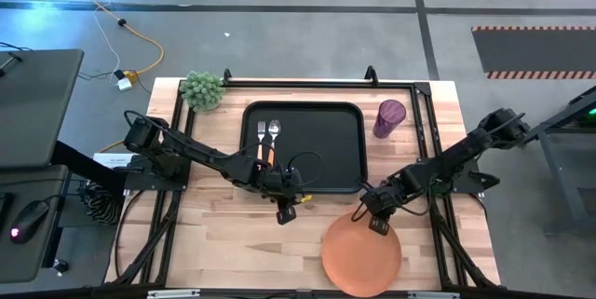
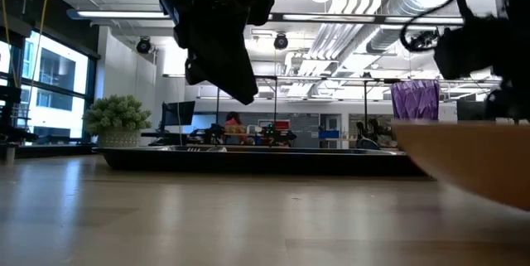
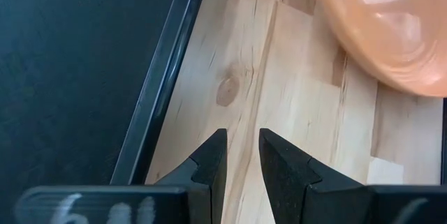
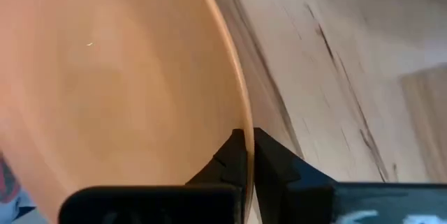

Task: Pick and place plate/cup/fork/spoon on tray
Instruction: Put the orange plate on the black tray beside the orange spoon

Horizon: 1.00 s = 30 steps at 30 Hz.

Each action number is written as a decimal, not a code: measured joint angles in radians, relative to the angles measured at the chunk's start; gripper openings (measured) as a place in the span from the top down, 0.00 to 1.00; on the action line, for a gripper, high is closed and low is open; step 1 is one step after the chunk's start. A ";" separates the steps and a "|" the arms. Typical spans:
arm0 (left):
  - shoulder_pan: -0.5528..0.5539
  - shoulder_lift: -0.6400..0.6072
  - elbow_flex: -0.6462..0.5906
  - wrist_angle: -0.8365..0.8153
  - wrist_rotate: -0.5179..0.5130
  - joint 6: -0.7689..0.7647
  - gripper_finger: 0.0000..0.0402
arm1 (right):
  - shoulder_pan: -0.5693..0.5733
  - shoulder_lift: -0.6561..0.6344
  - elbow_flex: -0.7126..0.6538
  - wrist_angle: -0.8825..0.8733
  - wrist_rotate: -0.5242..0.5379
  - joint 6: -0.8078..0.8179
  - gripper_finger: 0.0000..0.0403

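The orange plate (image 1: 361,254) lies on the wooden table near its front edge. My right gripper (image 1: 377,224) is shut on the plate's far rim. The black tray (image 1: 317,164) sits at the table's middle, with the fork (image 1: 262,137) and the spoon (image 1: 274,137) lying side by side at its left end. The purple cup (image 1: 389,117) stands on the table right of the tray. My left gripper (image 1: 284,211) hovers over bare wood just in front of the tray's near edge, its fingers (image 3: 209,161) a little apart with nothing between them. My right gripper pinches the plate's far rim (image 4: 241,112) between its two fingers, one finger inside the plate and one outside it. The fingers (image 4: 269,154) come slanting down from the table's right and far side. The rim is lifted off the table.
A small green potted plant (image 1: 203,90) stands at the table's far left corner. A black frame rail (image 1: 424,150) runs along the table's right side. Bare wood lies between the tray's near rim (image 3: 150,112) and the plate.
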 joint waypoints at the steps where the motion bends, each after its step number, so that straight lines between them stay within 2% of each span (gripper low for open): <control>1: 0.000 0.000 0.000 -0.005 0.000 0.000 0.81 | 0.000 0.000 0.020 -0.019 0.005 -0.010 0.99; 8: -0.005 -0.020 0.000 -0.059 0.000 -0.024 0.81 | -0.019 -0.001 0.155 -0.193 0.068 -0.074 1.00; 14: -0.032 -0.062 -0.001 -0.114 -0.016 -0.024 0.81 | -0.072 -0.002 0.220 -0.210 0.062 -0.160 1.00; 23: -0.076 -0.118 -0.001 -0.141 -0.099 -0.026 0.81 | -0.241 -0.002 0.265 -0.219 0.010 -0.306 1.00; 30: -0.088 -0.129 0.000 -0.153 -0.109 -0.024 0.81 | -0.397 -0.002 0.339 -0.260 0.011 -0.421 1.00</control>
